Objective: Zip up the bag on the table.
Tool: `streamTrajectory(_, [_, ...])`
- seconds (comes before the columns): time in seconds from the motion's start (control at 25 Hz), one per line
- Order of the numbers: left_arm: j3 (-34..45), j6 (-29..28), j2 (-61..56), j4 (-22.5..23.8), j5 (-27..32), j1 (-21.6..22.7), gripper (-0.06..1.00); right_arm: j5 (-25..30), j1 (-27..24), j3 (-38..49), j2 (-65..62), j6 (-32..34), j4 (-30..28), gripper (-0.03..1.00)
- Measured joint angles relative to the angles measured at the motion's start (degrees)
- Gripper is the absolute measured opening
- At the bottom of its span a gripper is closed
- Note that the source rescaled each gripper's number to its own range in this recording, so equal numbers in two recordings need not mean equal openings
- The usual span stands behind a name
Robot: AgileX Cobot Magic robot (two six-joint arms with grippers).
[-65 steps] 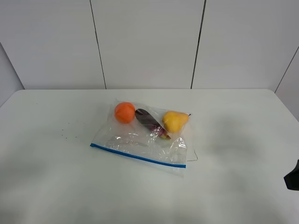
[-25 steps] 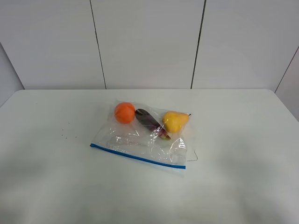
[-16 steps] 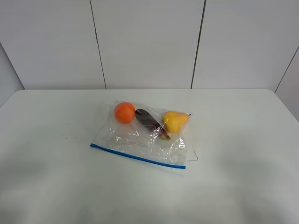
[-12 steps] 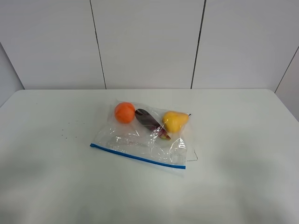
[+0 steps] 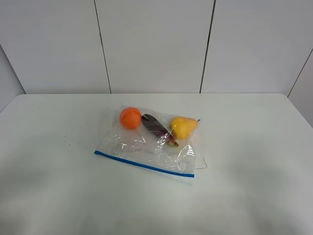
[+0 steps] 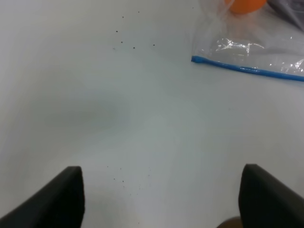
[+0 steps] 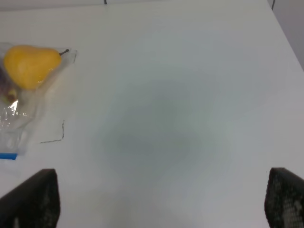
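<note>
Plainly, the bag (image 5: 149,144) on the table (image 5: 254,147) bears no readable writing.

White table (image 5: 254,147) with rounded corners, bearing a clear zip bag (image 5: 149,144) near its centre. Blue zipper strip (image 5: 144,163) along the bag's 6 o'clock edge. Scattered dark specks (image 5: 68,142) at 9 o'clock of the bag. Thin pencil-like mark (image 5: 203,164) just off the bag's 4 o'clock corner.

Clear bag (image 5: 146,147), blue zipper strip (image 5: 144,163), white table (image 5: 254,161).
</note>
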Motion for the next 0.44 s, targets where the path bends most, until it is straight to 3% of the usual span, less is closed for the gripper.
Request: streamTrajectory(0.44, [0.00, 0.00, 0.00, 0.00, 0.00, 0.00, 0.97, 0.00, 0.00, 0.00, 0.00, 0.00, 0.00, 1.00])
